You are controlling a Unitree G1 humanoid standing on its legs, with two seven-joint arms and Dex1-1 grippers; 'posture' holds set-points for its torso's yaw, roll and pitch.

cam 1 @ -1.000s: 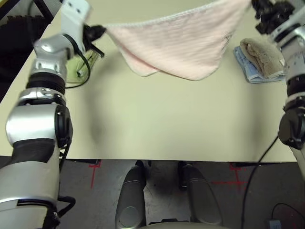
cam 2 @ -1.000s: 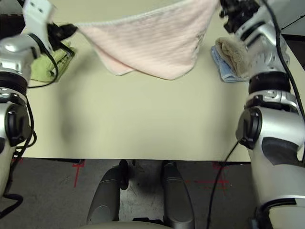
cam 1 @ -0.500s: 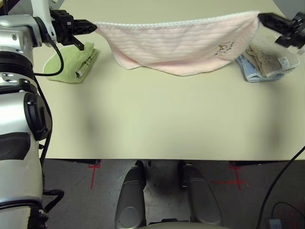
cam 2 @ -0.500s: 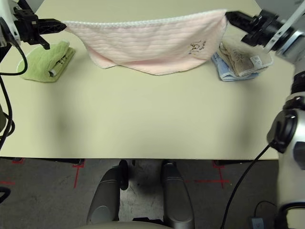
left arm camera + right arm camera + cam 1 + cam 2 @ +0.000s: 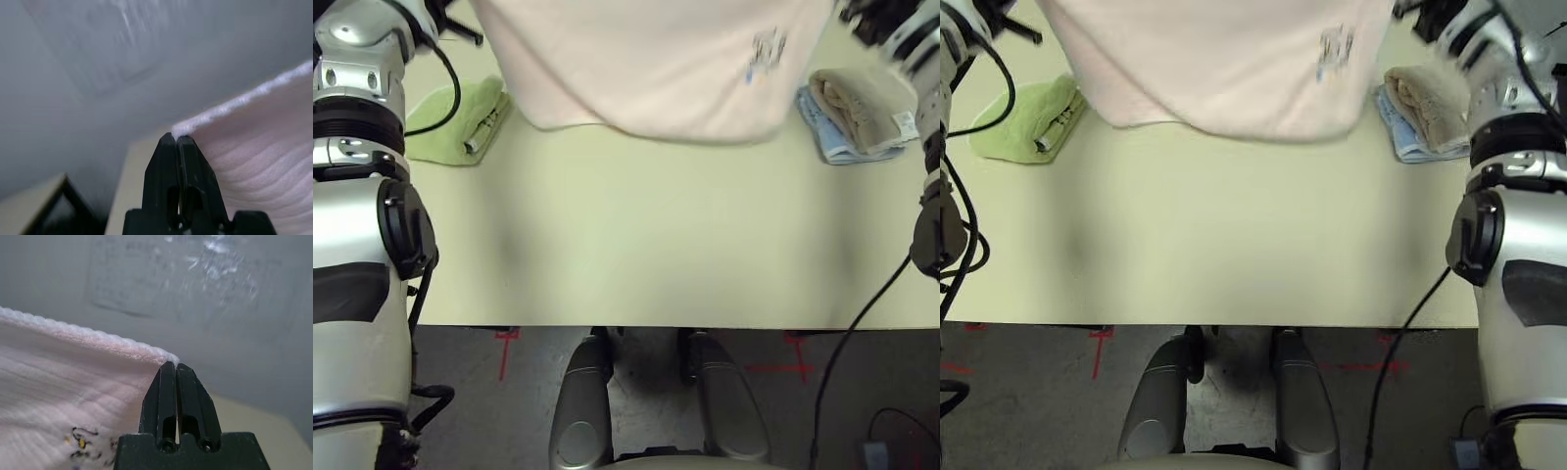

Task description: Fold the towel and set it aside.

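Hung above the tabletop, pink towel stretched crosswise between both arms, long axis running left to right, rounded lower edge toward the robot, embroidered mark near the right. Pinched shut on its trimmed corners: left end effector, right end effector.

Pink towel's upper edge cut off, its embroidered mark blurred.

Pale cream table; green cloth on left, beige towel over light-blue towel on right.
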